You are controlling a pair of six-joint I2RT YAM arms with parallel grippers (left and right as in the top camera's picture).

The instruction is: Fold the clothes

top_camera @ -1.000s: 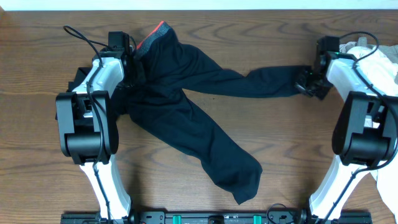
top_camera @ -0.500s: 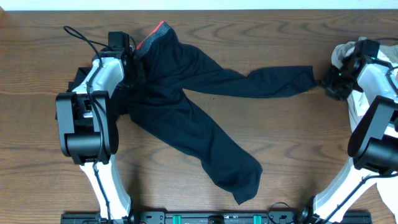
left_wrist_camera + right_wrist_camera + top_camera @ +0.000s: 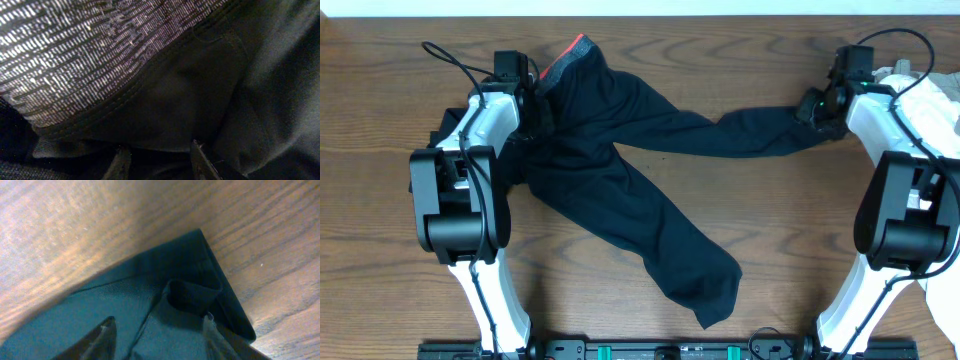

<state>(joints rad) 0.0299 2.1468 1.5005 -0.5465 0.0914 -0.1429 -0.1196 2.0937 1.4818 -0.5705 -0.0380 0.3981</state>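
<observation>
A wooden tabletop [image 3: 740, 250] carries black trousers [image 3: 620, 170]. Their waistband [image 3: 563, 62], with its red-orange edge, lies near the far left. One leg runs toward the right edge and the other toward the middle of the near edge. The left gripper [image 3: 160, 157] sits at the waistband with fabric between its part-spread fingers; whether it is clamping, I cannot tell. The right gripper [image 3: 160, 325] has its fingers spread over the rightward leg's cuff [image 3: 200, 280].

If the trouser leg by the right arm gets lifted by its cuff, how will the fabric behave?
Probably floppy: the trousers lie in soft folds, so they would likely sag and trail. The cuff is doubled over, so it may unfold or slip from a shallow grip.
</observation>
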